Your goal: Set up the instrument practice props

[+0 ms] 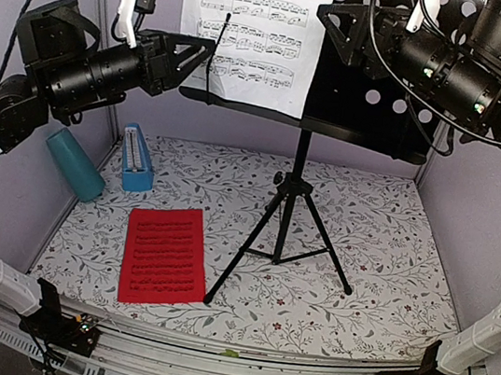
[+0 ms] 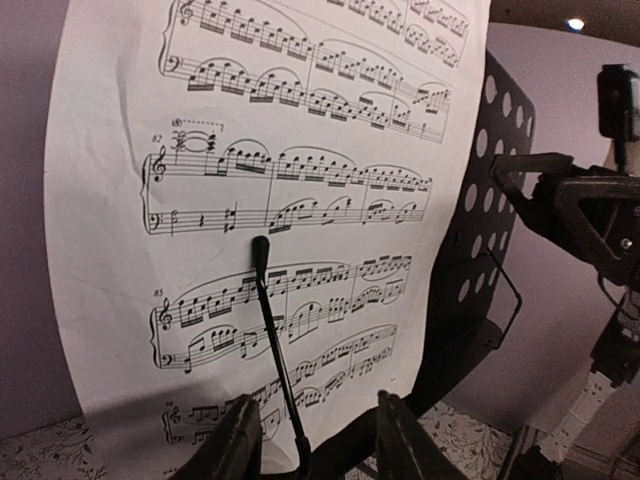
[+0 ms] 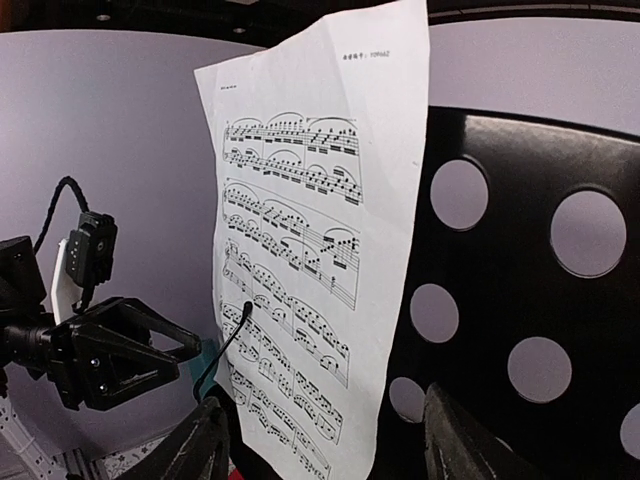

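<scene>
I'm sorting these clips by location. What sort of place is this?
Likely a small robot test booth, not a real music room: plain partition walls box in a floral-covered table, where a music stand and metronome are staged as props.

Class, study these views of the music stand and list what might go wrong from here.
The white sheet overhangs the desk's left edge, kept only by a thin wire holder; it may slip off. The open left gripper straddles that wire, so backing away might snag it. The red sheet lies beside a tripod leg; lifting it may nudge the stand.
</scene>
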